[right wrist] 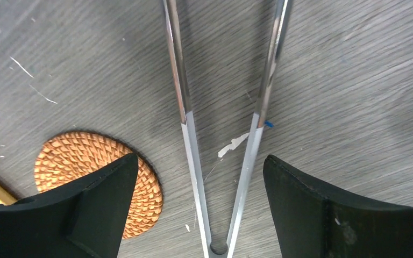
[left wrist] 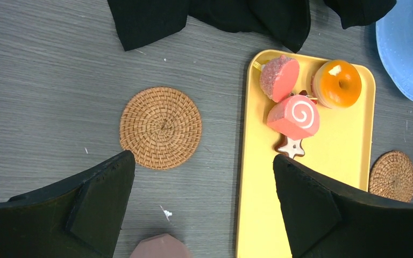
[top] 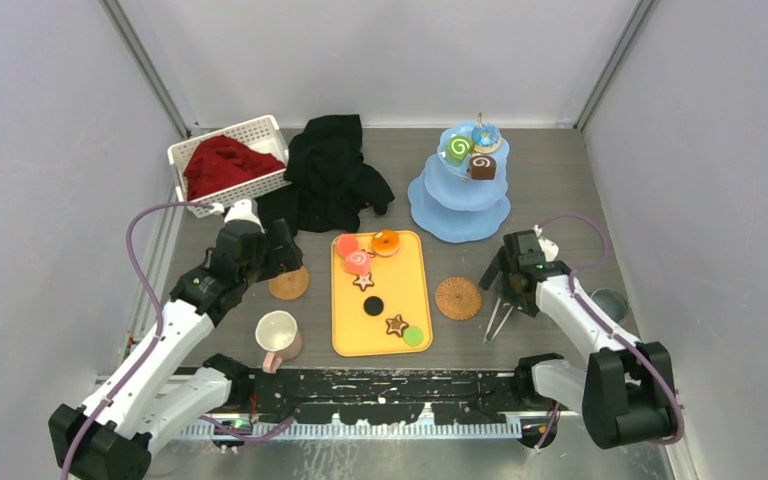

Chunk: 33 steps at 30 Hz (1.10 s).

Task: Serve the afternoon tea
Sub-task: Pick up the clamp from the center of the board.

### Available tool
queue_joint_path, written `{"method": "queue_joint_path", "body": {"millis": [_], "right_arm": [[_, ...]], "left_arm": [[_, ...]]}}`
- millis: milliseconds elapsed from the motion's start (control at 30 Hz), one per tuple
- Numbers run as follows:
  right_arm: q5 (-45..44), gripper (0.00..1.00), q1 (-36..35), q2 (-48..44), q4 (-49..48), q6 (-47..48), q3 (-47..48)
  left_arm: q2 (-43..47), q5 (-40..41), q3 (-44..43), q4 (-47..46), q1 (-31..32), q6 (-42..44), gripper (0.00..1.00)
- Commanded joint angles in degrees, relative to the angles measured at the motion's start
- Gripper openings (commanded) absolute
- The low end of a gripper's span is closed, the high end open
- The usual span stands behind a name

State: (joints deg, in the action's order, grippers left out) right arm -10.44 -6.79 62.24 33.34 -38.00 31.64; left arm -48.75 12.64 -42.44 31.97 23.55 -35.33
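Note:
The pale-blue three-tier stand (top: 460, 205) at the back right holds a green swirl roll (top: 459, 149), a blue donut (top: 486, 136) and a brown cube (top: 481, 167). More sweets lie on the yellow tray (top: 412, 285): a pink swirl roll (left wrist: 296, 117), an orange donut (left wrist: 337, 83), a red sugared piece (left wrist: 279, 77) and a star cookie (left wrist: 291, 146). The pink-handled cream mug (top: 278, 335) stands front left and the grey metal mug (top: 610, 303) far right. My left gripper (left wrist: 204, 204) hangs open over the table beside the tray. My right gripper (right wrist: 200, 157) is open astride metal tongs (right wrist: 265, 80) lying on the table, not touching them.
One woven coaster (left wrist: 161, 127) lies left of the tray, another (top: 457, 297) to its right. A black cloth (top: 332, 175) and a white basket (top: 222, 140) with red cloth sit at the back. Grey walls close in both sides.

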Motion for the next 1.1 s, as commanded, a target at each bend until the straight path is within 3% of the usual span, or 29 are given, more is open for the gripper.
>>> {"method": "queue_joint_path", "body": {"millis": [0,367,567,833,1067], "right_arm": [[-5.2,0.89,-2.9,3.8,-0.8,-3.2,1.9],[-2.7,0.67,-3.1,9.5,-7.0,-4.7,-0.7],[-3.7,0.43,-3.1,8.4,-7.2,-5.1,-0.5],[-5.2,0.13,-3.1,1.9,-0.7,-0.9,5.1],[0.0,0.01,-3.1,-4.4,7.8,3.3,10.6]], "left_arm": [[0.7,0.6,0.3,-2.2,-0.2,-0.9,0.99],[3.4,-0.1,1.4,-1.7,-0.2,-1.1,0.99],[3.5,-0.7,1.4,-1.3,-0.2,-1.1,0.99],[2.7,-0.9,0.8,-2.7,-0.1,-0.9,0.99],[1.6,-1.3,-0.3,-3.7,-0.1,-0.3,0.99]]}}
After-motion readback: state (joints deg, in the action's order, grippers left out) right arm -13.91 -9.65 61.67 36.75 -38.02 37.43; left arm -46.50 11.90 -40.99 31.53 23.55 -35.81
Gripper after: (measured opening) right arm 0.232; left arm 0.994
